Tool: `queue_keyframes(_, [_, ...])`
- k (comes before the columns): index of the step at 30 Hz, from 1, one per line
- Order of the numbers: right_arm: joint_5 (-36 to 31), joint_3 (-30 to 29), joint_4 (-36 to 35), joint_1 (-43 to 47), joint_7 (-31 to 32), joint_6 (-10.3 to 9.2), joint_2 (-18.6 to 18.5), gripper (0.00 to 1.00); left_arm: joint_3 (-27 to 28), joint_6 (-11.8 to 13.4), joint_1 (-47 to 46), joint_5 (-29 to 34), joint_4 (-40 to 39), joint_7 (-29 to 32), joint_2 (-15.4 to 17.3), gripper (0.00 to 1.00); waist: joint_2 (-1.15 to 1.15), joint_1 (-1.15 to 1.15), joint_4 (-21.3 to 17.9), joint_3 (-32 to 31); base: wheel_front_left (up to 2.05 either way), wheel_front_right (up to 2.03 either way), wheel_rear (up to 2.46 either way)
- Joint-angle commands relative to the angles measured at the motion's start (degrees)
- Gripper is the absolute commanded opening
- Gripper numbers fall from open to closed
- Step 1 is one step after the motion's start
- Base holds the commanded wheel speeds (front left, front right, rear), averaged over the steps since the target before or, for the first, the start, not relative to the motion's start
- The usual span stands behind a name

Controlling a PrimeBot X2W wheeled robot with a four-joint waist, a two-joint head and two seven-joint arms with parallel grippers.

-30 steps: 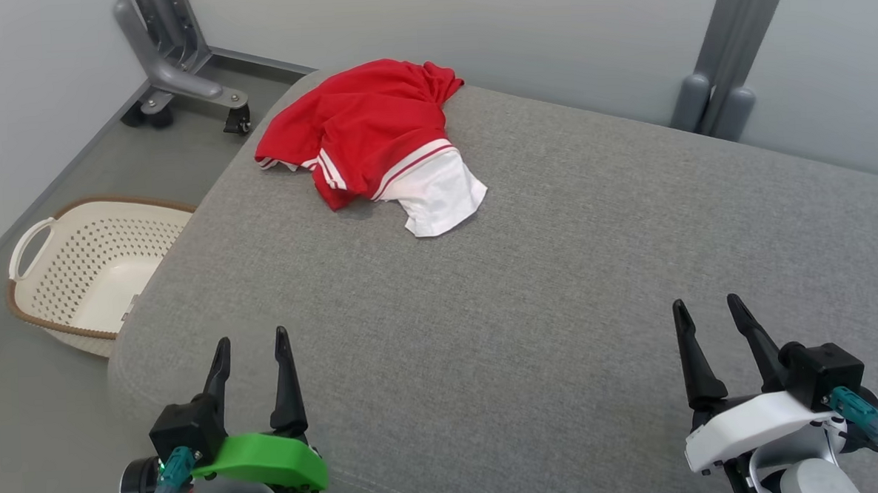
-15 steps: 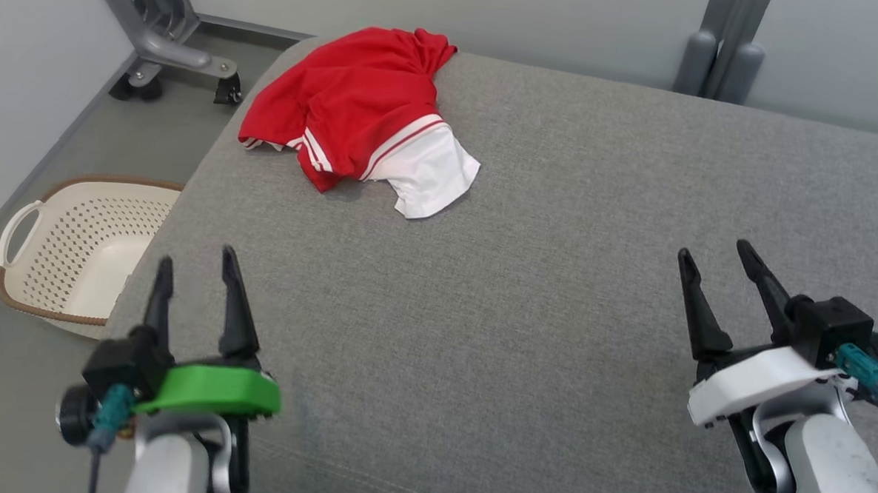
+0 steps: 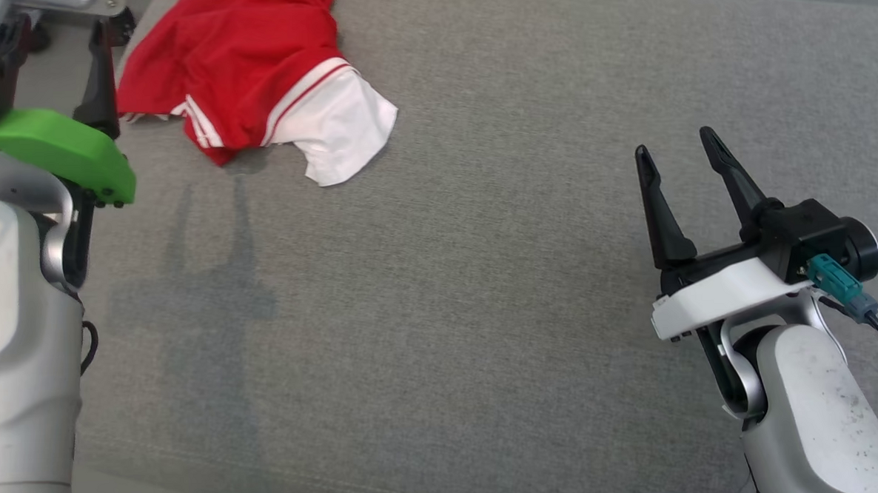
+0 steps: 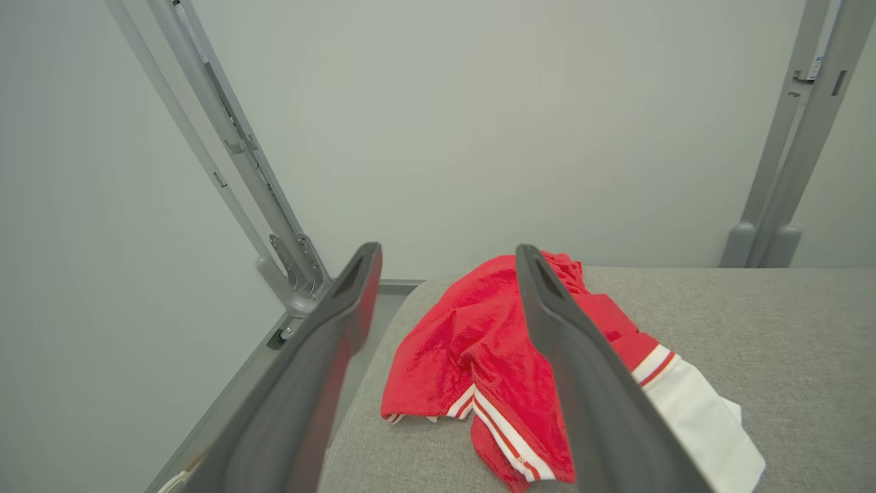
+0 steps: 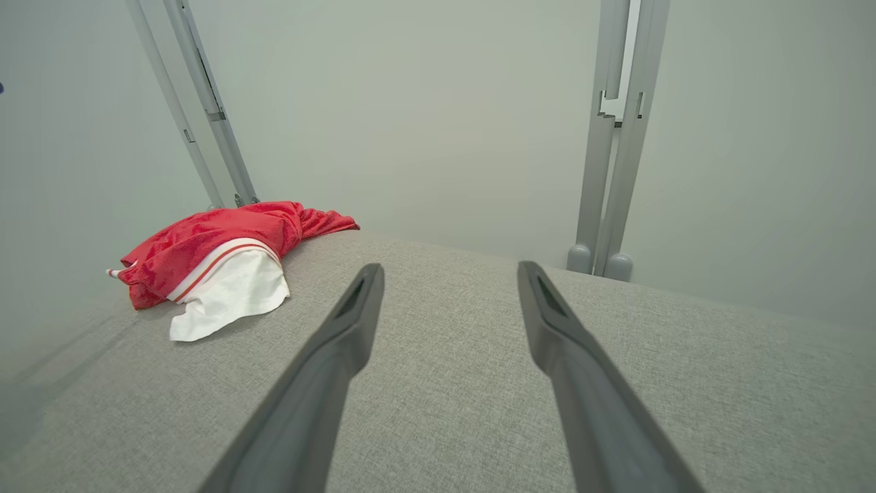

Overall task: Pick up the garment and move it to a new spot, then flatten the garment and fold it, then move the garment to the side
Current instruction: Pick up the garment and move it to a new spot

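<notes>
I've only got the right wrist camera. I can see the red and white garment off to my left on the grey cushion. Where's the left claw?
Observer: The left claw is open, empty, aimed at the garment just ahead of it.
Operator: Is it resting on the cushion?
Observer: No, raised; head view shows its shadow on the cushion, nearer the robot than the garment.
Operator: Room to the garment's left?
Observer: Little; left wrist view shows the cushion's edge close beside it.

A bench (image 3: pixel 485 274) covered in grey woven fabric stands against a plain pale grey wall (image 4: pixel 479 123). Two grey metal posts rise before that wall, a slanted left post (image 5: pixel 205 116) and an upright right post (image 5: pixel 616 137). The light is soft and even.
</notes>
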Motion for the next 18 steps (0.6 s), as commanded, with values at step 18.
queue_keyframes(18, [-1.4,0.3,-1.8,-2.6,-0.4,-0.04,-0.2,1.0,-8.1,-1.3,-8.6,-2.8,22.8,7.8,4.0,1.0,0.0,0.0,-11.4,12.4,0.0,0.0,0.0])
